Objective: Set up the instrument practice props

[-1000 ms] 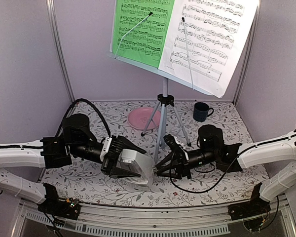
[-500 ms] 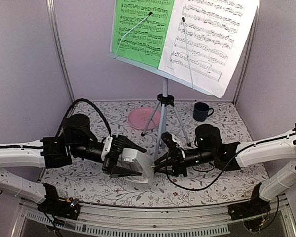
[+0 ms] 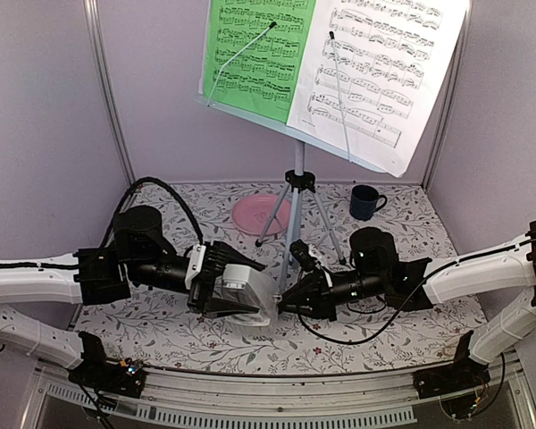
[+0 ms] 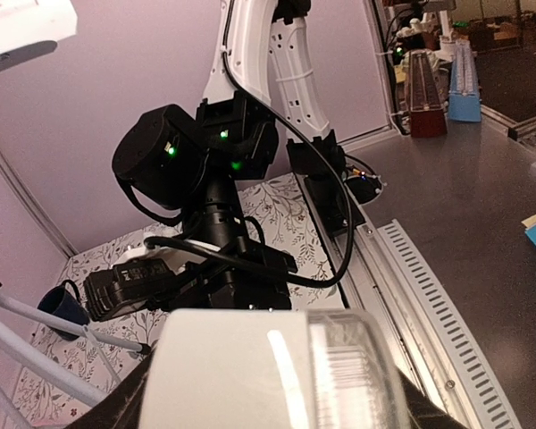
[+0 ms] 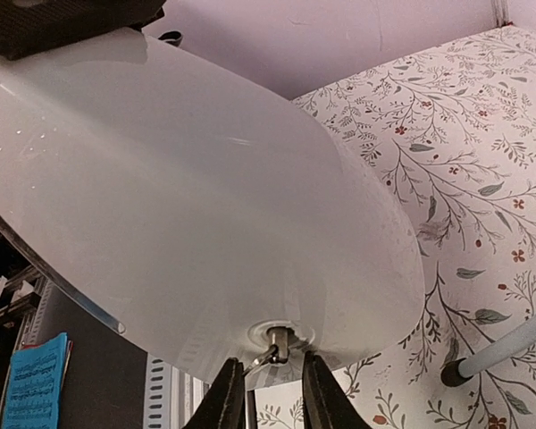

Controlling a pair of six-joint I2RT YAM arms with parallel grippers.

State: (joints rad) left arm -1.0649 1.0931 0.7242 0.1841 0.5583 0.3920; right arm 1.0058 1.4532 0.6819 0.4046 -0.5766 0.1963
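Lilac walls enclose a floral-patterned table; beyond, seemingly a grey workbench.

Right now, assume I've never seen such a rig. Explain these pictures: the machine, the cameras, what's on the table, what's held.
Two robot arms are bolted at the near edge of a floral table. One camera looks down from above; one rides on each wrist. On the table stand a music stand carrying a green sheet and a white sheet, a pink plate and a dark blue mug. The left hand grips a white metronome. The right hand has its fingertips either side of a small metal knob on it, seemingly not yet pinching.
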